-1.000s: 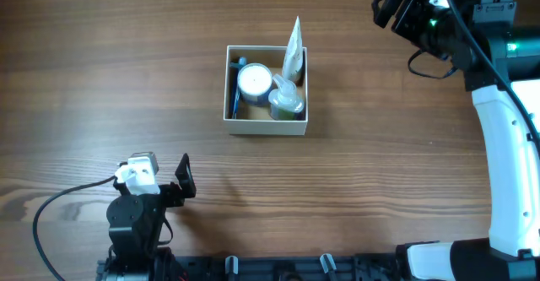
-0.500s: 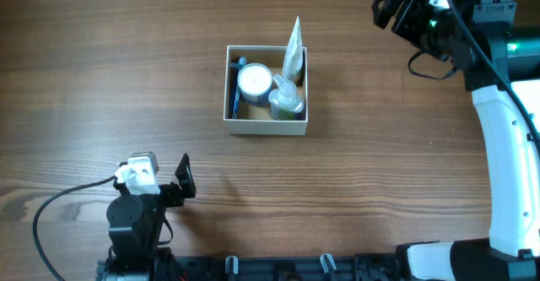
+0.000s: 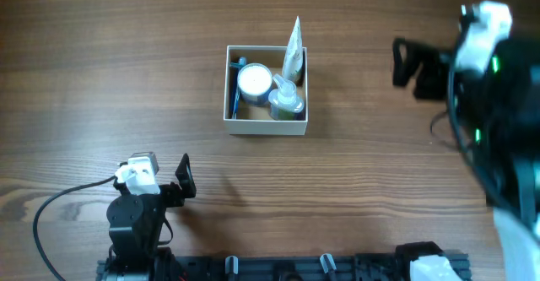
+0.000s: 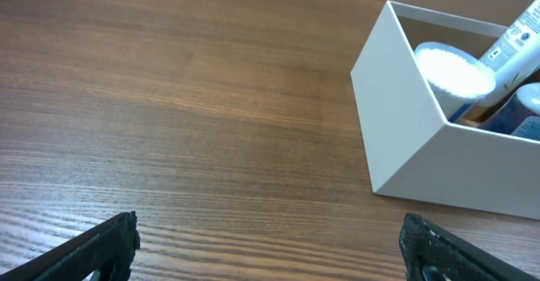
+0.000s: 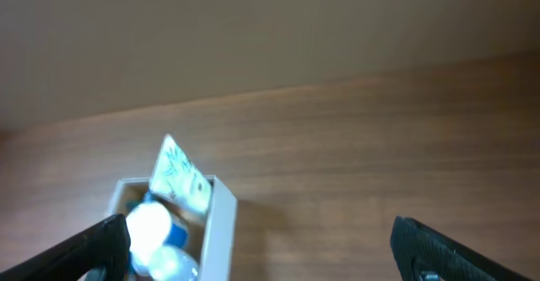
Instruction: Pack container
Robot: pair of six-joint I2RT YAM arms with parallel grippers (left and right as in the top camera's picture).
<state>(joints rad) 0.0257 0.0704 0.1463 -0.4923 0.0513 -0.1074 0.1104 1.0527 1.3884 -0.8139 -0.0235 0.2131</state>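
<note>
Fingers of the left gripper (image 3: 182,180) stand wide apart with nothing between them; in the left wrist view the two dark tips sit at the lower corners of the frame, and only bare brown wood-grain table (image 3: 101,62) shows in the gap. Right gripper (image 3: 415,68) fingers are likewise spread wide and empty; this gripper is blurred in the overhead view, but the right wrist view shows both dark tips far apart with open table between them. Task item: the square shallow container (image 3: 267,129), thin white walls and tan cardboard inside, sits upright on the table. Left gripper is off the container's near-left corner, well apart from it and low over the table, facing its white side wall. Right gripper is off the container's right wall, also well apart, not touching. Contents inside the container: small round white-lidded jar (image 3: 254,80) against the left-centre; clear pump bottle with greenish contents (image 3: 285,102) just beside the jar, toward the container's near-right corner; white printed squeeze tube (image 3: 294,45) leaning in the far-right corner, its crimped end sticking out over the far wall; thin blue stick-like item (image 3: 235,95) lying along the left wall, identity not resolvable. Jar and bottle look to be touching; cannot confirm.
</note>
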